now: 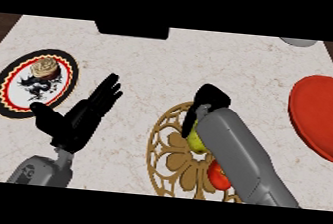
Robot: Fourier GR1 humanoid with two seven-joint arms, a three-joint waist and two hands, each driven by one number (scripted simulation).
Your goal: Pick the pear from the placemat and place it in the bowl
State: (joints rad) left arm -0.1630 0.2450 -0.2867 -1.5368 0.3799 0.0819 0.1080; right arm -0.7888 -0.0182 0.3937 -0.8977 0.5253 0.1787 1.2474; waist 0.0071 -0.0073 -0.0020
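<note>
Counter [145, 57] with placemat [167, 149], plate [4, 97], bowl [324, 118]

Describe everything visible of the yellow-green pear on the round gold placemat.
Only a sliver of the yellow-green pear shows: smooth skin, no stem visible. It lies over the middle of the round gold lattice placemat, the black right hand curled over its top and the grey forearm hiding its right side. A red round fruit lies nearer the robot; whether they touch, or whether the pear is lifted, cannot be told.
</note>
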